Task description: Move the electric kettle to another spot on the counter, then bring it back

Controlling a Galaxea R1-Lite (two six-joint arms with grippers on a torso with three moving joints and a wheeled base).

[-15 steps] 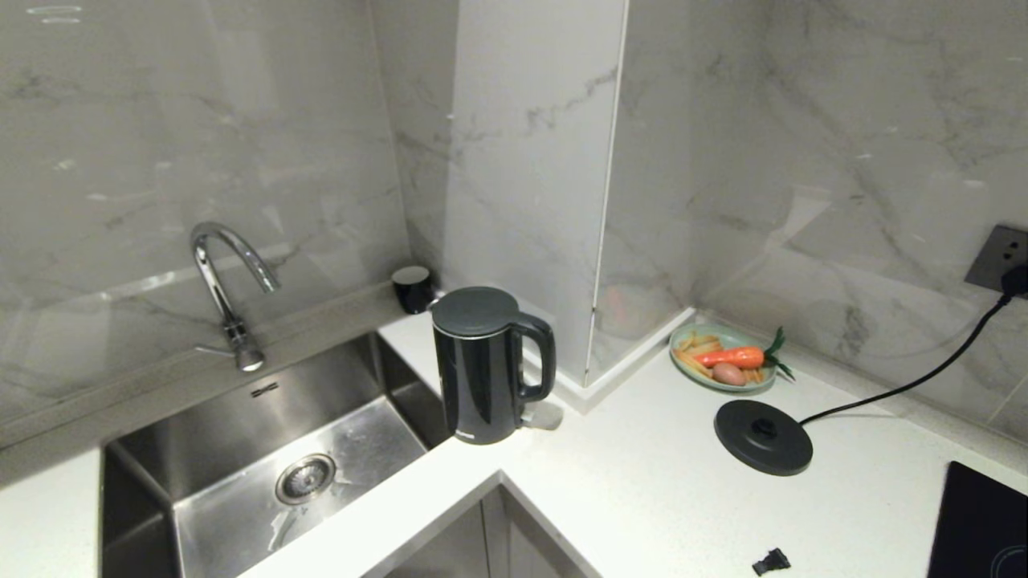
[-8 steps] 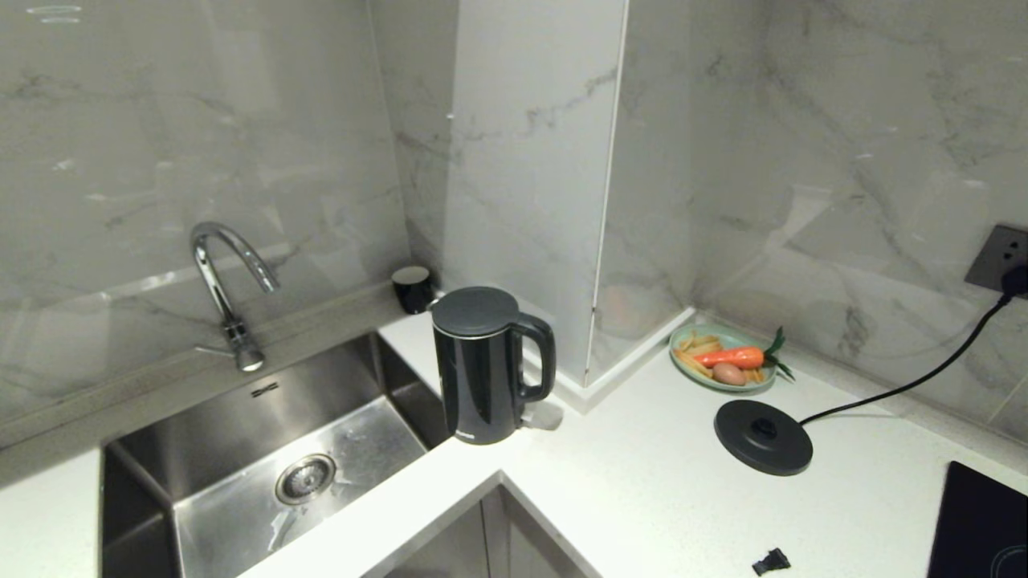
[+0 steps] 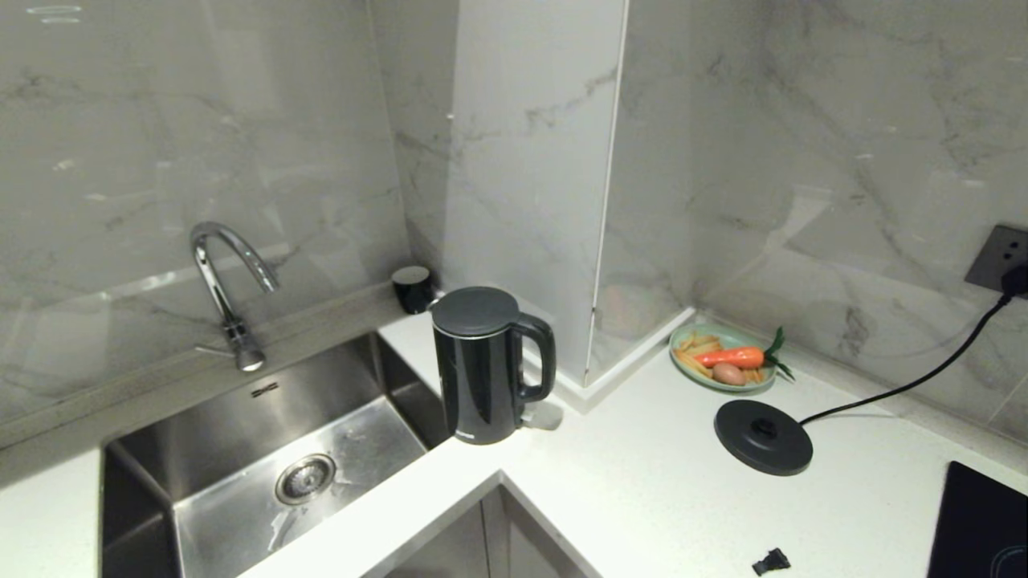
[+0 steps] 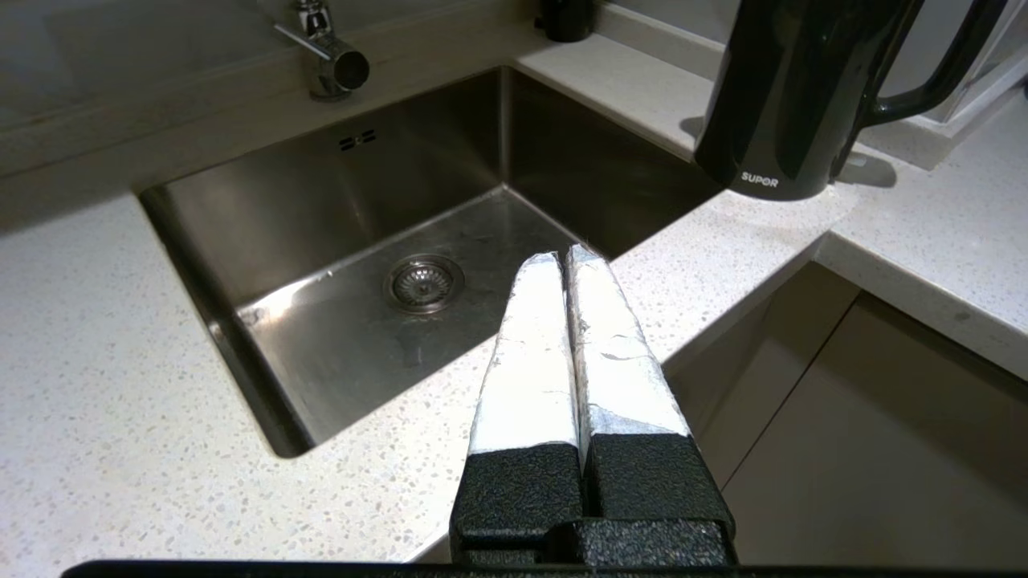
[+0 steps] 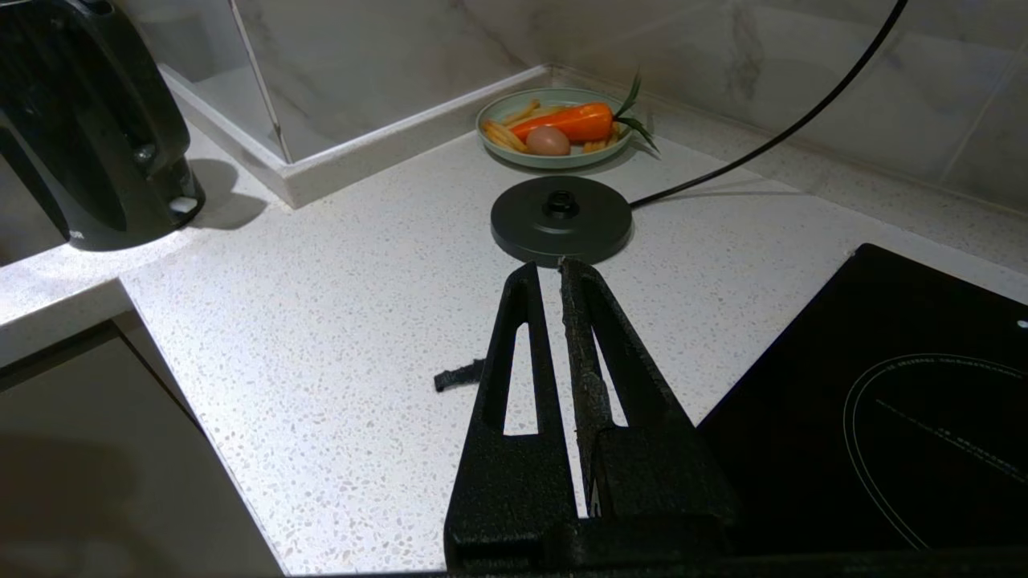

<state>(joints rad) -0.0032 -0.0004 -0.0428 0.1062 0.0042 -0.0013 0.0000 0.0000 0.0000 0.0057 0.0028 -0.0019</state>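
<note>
The electric kettle [image 3: 482, 377] is tall and glossy black with a loop handle. It stands upright on the white speckled counter [image 3: 642, 498] at the inner corner, just right of the sink, and also shows in the wrist views [image 4: 787, 96] [image 5: 88, 136]. My left gripper [image 4: 566, 257] is shut and empty, hanging off the counter's front edge before the sink, well short of the kettle. My right gripper [image 5: 546, 269] is shut on nothing, hovering over the counter near the cooktop, apart from the kettle. Neither gripper shows in the head view.
A steel sink [image 3: 144, 449] with a faucet [image 3: 229, 281] lies left of the kettle. A small black cup [image 3: 413, 287] stands behind it. To the right are a round black base disc [image 3: 763, 437] with a cord, a green plate [image 3: 679, 341] of food, a black cooktop [image 3: 980, 522] and a small black scrap [image 3: 771, 562].
</note>
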